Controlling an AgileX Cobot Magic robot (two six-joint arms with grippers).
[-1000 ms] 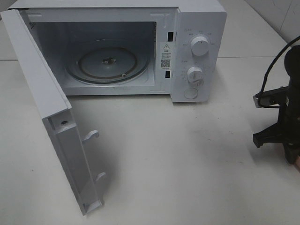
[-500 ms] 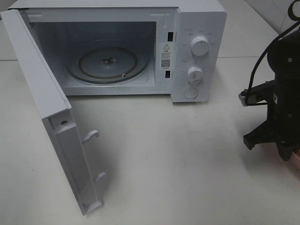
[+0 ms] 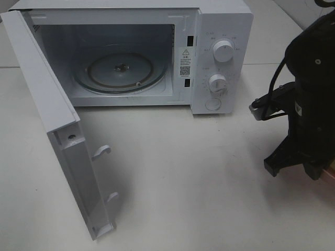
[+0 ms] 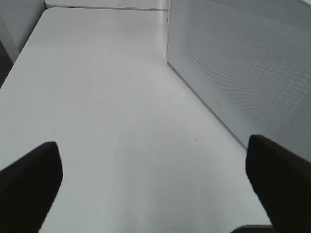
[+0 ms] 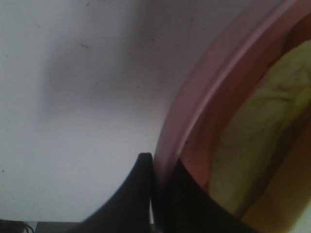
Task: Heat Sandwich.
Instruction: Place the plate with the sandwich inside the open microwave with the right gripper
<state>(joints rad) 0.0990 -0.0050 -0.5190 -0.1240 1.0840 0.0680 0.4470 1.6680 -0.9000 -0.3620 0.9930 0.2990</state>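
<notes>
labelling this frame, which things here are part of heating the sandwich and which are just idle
Job: sandwich, plate under it, open microwave, turntable, right gripper shut on the plate rim.
Idle: left gripper, open over the table.

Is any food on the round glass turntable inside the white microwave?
No, the round glass turntable lies bare, only its centre hub showing.

A white desk (image 3: pixel 209 183) is seen, and a white microwave (image 3: pixel 235 26) is set on its far part, with the door (image 3: pixel 57 130) swung open toward the front left. A pink plate (image 5: pixel 194 116) is seen at the desk's right edge. Whether it rests on the surface cannot be told.
</notes>
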